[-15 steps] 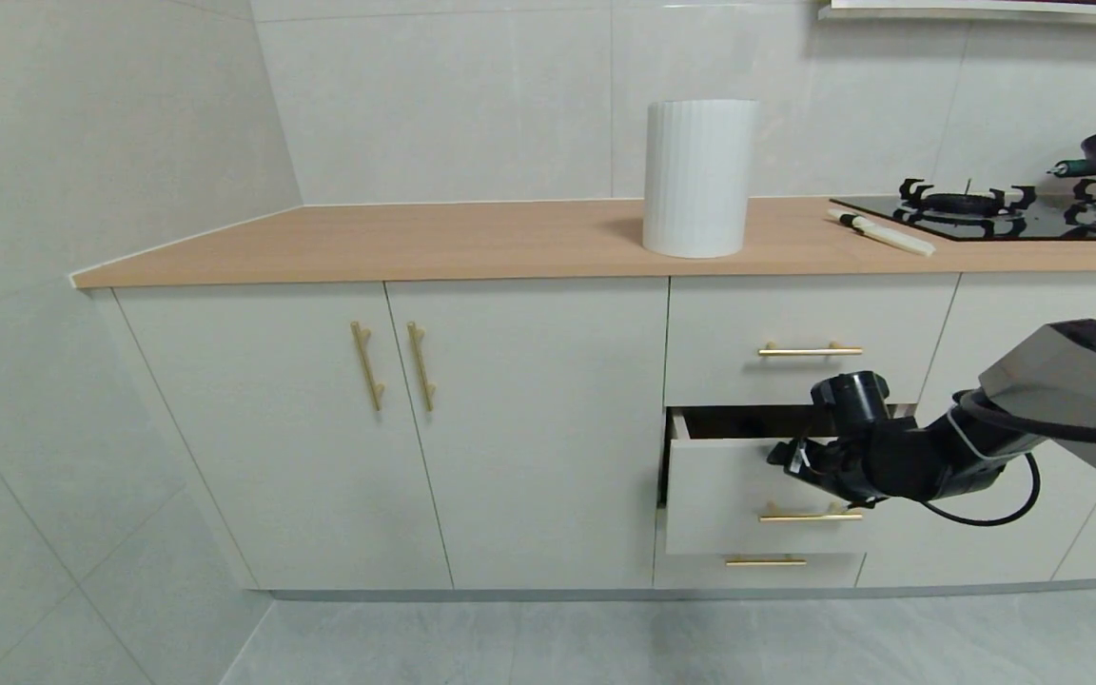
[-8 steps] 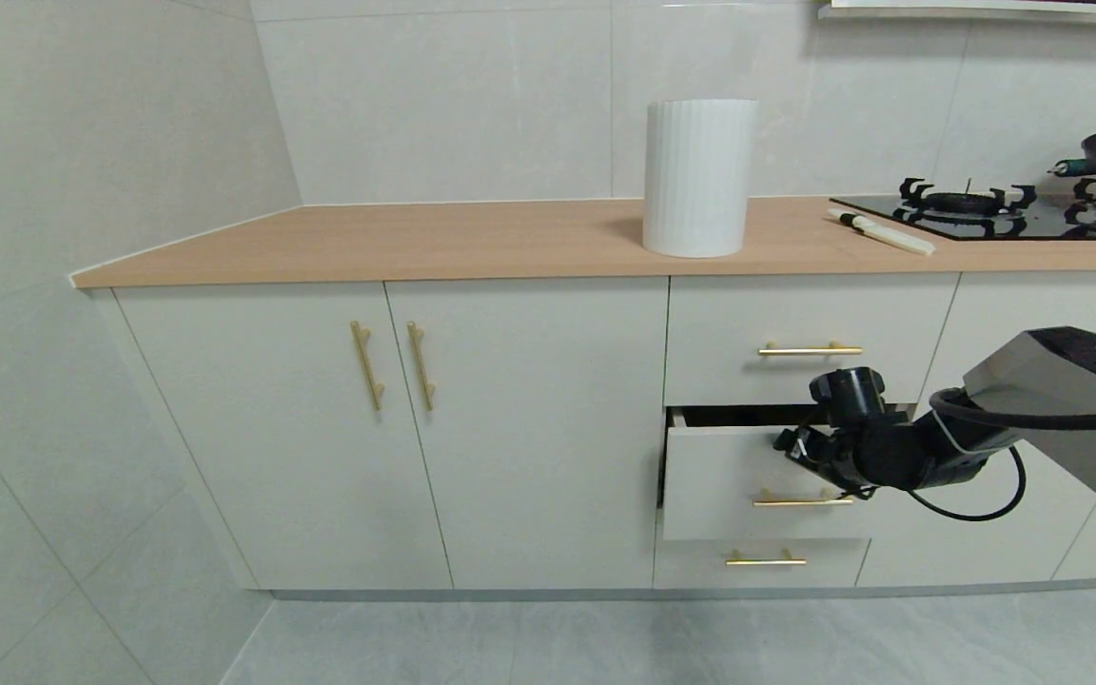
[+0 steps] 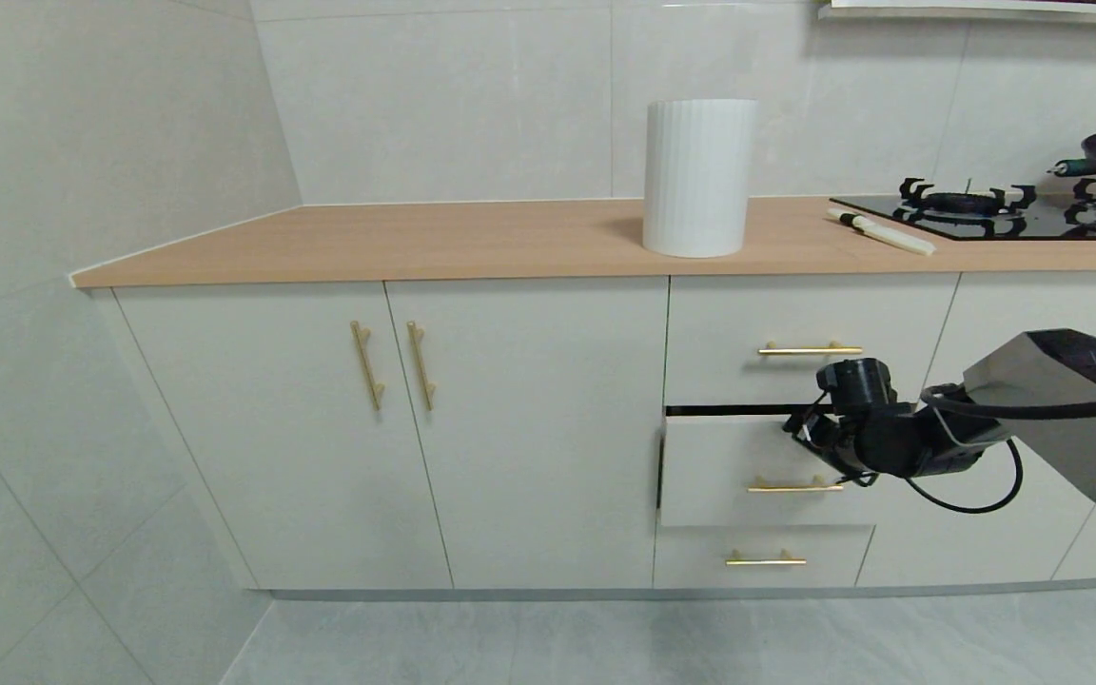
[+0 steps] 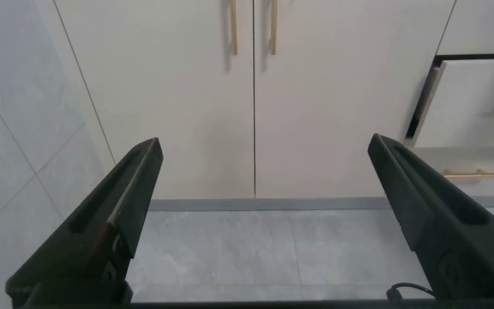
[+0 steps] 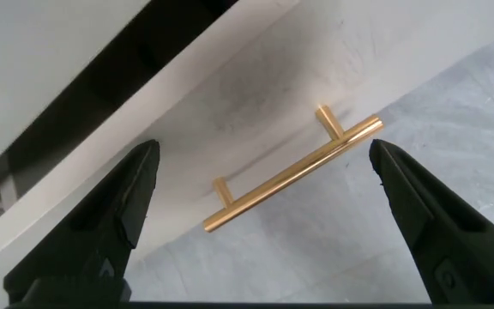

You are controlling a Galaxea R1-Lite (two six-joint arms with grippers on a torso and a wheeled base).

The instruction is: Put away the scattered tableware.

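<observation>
At the drawer (image 3: pixel 757 466), right tool (image 5: pixel 260 176), fingers apart, should push squarely beside the handle (image 3: pixel 795 487) until the dark gap (image 3: pixel 729 411) closes.

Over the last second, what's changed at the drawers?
The middle drawer has slid most of the way in, leaving a narrow dark gap along its top. The right gripper, open, has followed it toward the cabinet, just above the gold handle. Nothing was gripped or released. The white container, the knife and the cabinet doors stayed put.
</observation>
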